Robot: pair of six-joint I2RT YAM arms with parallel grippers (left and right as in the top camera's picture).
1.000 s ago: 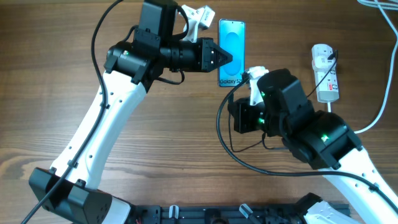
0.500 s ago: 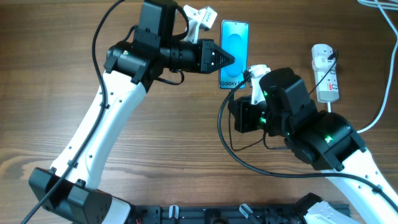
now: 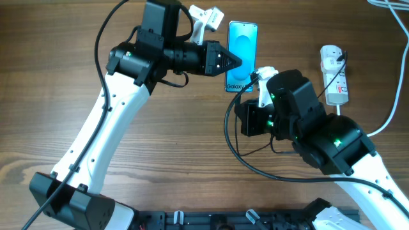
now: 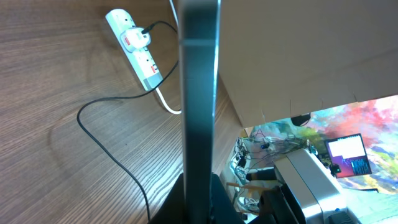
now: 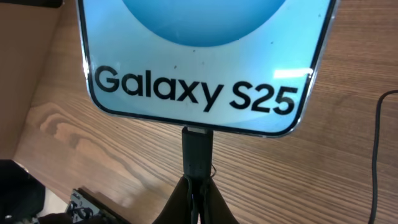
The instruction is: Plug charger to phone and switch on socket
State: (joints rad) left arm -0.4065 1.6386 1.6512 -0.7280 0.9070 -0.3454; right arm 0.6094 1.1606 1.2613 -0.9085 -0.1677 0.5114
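Note:
The phone [image 3: 243, 54] has a teal screen with a darker oval and a white "Galaxy S25" strip. My left gripper [image 3: 238, 61] is shut on its left edge; in the left wrist view the phone [image 4: 199, 93] shows edge-on between the jaws. My right gripper [image 5: 198, 186] is shut on the charger connector [image 5: 198, 154], whose tip meets the phone's bottom edge [image 5: 199, 127]. The thin black charger cable [image 3: 231, 144] loops below. The white socket [image 3: 335, 75] lies at the right with a plug in it; it also shows in the left wrist view [image 4: 137, 46].
A thick white cable [image 3: 396, 96] runs along the right table edge. The black charger cable [image 4: 118, 155] curls across the wood toward the socket. Both arms crowd the upper middle of the table.
The left gripper has carried the phone slightly to the right. The right gripper with the connector has stayed at the phone's bottom edge.

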